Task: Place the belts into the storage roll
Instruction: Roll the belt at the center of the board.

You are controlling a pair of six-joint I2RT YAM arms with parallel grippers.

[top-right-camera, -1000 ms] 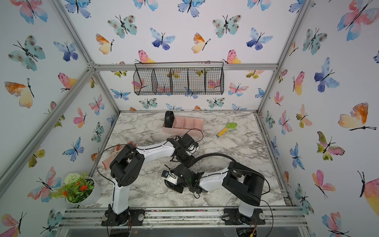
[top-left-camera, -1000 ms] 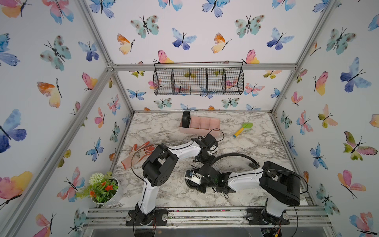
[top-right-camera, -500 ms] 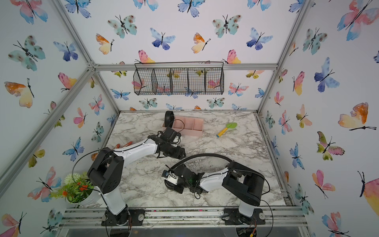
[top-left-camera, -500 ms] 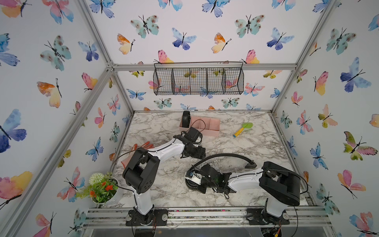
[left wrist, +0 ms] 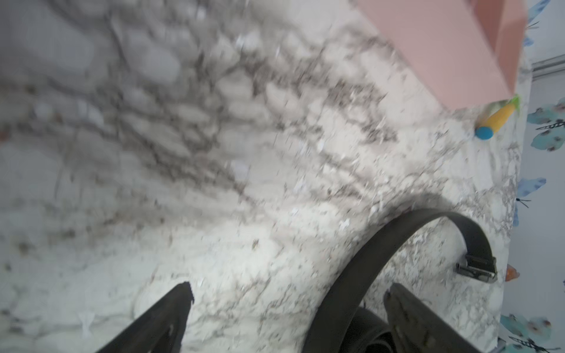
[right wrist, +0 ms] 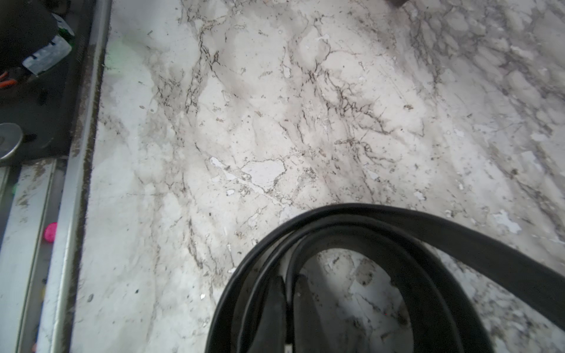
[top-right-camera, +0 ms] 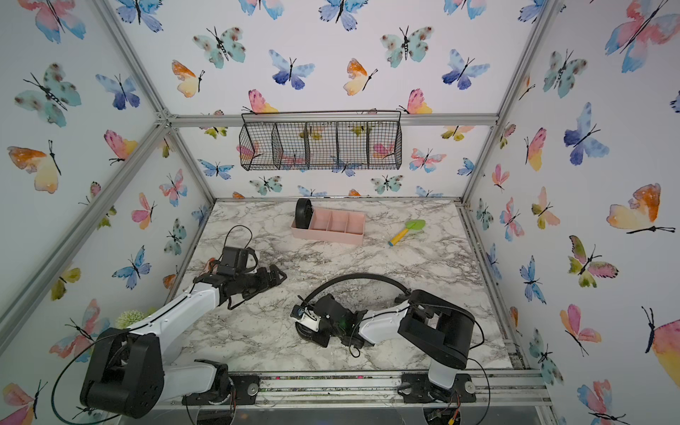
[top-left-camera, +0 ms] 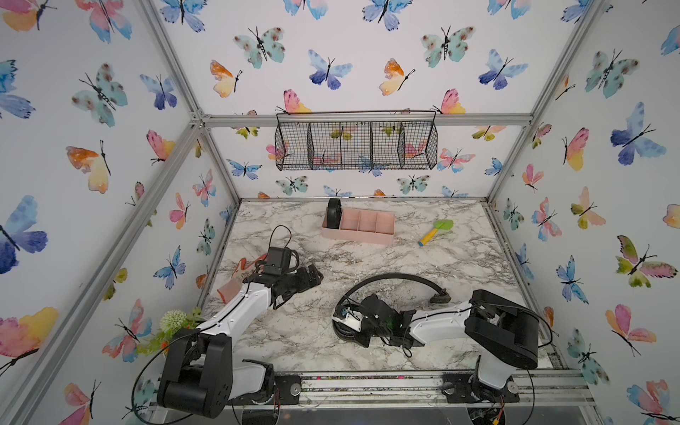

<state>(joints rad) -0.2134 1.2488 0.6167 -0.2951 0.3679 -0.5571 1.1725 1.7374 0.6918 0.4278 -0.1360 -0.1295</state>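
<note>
The storage roll [top-left-camera: 362, 235] [top-right-camera: 329, 235], a pale pink divided tray, sits at the back of the marble table, and its wall [left wrist: 443, 45] shows in the left wrist view. One belt, rolled up [top-left-camera: 334, 213] [top-right-camera: 303, 211], stands in its left end compartment. The other belt [top-left-camera: 393, 276] [top-right-camera: 353, 276] lies partly coiled at front centre, its free end arcing to a buckle [top-left-camera: 439, 296] [left wrist: 477, 267]. My right gripper [right wrist: 287, 284] [top-left-camera: 344, 329] is shut on an inner turn of that coil. My left gripper [left wrist: 287, 293] [top-left-camera: 316, 272] is open and empty, left of the arc.
A green and yellow toy spatula [top-left-camera: 436, 231] lies right of the tray. A black wire basket [top-left-camera: 355, 145] hangs on the back wall. Pink and orange gloves [top-left-camera: 239, 272] and a flower pot [top-left-camera: 176, 323] sit by the left edge. A metal rail [right wrist: 70, 214] borders the front.
My left gripper has opened and drawn back to the left, away from the belt's arc. The right arm and the coil have stayed put.
</note>
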